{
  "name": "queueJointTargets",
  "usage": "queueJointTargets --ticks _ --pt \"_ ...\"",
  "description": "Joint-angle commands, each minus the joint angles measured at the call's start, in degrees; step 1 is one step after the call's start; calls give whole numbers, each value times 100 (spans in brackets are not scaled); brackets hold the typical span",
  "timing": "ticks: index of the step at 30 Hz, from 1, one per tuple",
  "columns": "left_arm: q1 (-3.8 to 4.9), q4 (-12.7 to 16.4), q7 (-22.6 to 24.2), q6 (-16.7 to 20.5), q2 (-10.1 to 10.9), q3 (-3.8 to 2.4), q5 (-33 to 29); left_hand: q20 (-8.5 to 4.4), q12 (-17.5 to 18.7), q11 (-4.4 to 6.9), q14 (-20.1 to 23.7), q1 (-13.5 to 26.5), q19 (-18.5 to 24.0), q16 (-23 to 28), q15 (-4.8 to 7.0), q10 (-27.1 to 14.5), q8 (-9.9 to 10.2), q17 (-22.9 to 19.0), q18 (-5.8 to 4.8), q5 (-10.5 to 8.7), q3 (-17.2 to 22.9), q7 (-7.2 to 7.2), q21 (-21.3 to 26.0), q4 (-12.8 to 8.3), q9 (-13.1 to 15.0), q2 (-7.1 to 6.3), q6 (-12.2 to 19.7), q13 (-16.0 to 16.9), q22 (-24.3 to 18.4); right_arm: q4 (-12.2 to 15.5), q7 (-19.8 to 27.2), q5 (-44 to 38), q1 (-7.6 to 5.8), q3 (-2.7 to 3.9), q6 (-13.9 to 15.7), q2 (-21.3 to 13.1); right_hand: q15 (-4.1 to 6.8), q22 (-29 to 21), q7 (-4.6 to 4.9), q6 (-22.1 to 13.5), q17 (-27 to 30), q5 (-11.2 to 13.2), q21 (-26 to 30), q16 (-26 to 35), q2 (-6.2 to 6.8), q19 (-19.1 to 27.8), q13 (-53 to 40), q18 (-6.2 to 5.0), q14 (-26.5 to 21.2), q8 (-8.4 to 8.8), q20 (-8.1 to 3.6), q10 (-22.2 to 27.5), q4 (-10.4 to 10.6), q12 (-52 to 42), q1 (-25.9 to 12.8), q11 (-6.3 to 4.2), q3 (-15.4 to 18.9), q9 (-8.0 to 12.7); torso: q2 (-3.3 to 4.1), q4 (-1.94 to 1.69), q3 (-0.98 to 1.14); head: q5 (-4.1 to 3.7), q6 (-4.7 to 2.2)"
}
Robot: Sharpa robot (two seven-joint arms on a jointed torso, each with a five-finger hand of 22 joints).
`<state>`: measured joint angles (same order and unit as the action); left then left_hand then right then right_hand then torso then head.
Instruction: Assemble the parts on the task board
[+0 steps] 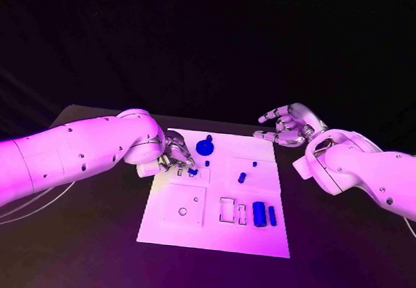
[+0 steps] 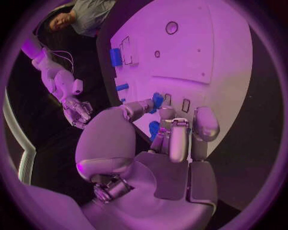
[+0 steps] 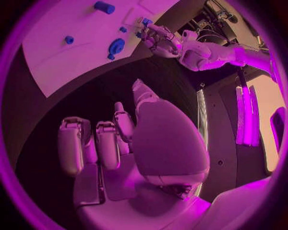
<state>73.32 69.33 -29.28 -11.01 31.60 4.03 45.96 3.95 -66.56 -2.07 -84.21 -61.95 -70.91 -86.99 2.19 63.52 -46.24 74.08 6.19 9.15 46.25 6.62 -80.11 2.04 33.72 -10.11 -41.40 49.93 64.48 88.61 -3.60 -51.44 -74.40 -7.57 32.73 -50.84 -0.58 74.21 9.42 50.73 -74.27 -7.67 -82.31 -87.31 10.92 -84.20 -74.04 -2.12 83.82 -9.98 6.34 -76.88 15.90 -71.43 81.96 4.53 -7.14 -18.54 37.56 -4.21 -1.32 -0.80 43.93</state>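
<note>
Lit all over by magenta-pink light, strongest on the white arms, which glare almost to blank on the left arm (image 1: 67,153). Board (image 1: 259,239) bright and evenly lit, pale pink, with only faint shadow under the left robot hand (image 1: 176,153). Table (image 1: 344,262) very dark, background black, no detail there. Blue parts clear against the board, small ones too tiny to make out. Wrist views round, inside a dark frame, strongly bent toward the rim, edges soft and dim. Soft sheen on the right robot hand (image 3: 129,143), slightly blurred up close.
</note>
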Motion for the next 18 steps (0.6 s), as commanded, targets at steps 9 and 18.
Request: queueJointTargets --ticks 9,18 --pt "-1 206 16 533 42 37 235 -117 -161 268 -543 202 -531 -249 158 810 -245 1485 -161 1319 804 -298 -247 -411 686 76 -607 271 454 -5 25 4 2 1 -14 -11 54 1081 -13 -35 -971 -51 75 46 -139 -205 16 6 456 -104 -38 127 57 36 -72 -15 -112 -31 7 3 -9 15 21" --pt "-15 240 2 687 6 99 714 -166 -360 327 -545 299 -632 -250 210 1058 -252 1488 -188 1475 803 -364 -291 -436 738 40 -754 628 574 -9 46 4 3 1 -13 -11 56 1079 -15 -34 -971 -50 79 47 -139 -204 20 6 457 -110 -39 128 56 39 -74 -16 -115 -32 13 16 -12 39 41"
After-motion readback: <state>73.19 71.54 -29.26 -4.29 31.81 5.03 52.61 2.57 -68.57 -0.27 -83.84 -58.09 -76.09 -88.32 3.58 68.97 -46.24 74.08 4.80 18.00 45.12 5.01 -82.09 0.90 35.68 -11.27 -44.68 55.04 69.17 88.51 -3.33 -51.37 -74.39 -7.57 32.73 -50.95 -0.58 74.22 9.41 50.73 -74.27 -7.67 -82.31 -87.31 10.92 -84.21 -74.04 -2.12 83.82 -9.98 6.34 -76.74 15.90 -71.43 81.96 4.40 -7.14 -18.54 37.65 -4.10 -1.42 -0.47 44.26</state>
